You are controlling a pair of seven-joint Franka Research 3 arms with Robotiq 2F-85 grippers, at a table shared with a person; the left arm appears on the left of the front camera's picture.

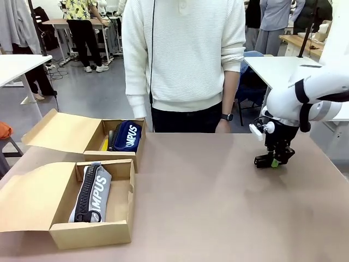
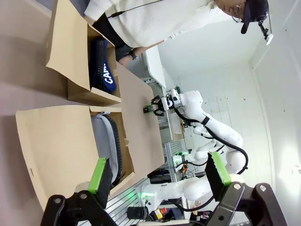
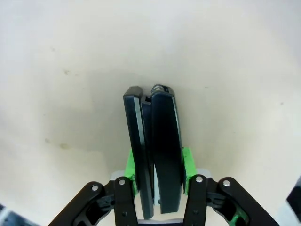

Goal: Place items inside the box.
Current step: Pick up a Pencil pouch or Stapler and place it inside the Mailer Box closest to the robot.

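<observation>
The right gripper (image 1: 274, 159) is low over the right side of the desk (image 1: 218, 207). It pinches a black stapler (image 3: 155, 150) between its green pads. The stapler is just above the desk, well apart from the two boxes on the left. The near box (image 1: 92, 232) is open and holds a grey pencil case (image 1: 94, 192). The far box (image 1: 65, 131) is open too and holds a navy case (image 1: 127, 135). The left gripper (image 2: 158, 174) is spread wide and holds nothing. A person (image 1: 185, 54) stands at the far side.
</observation>
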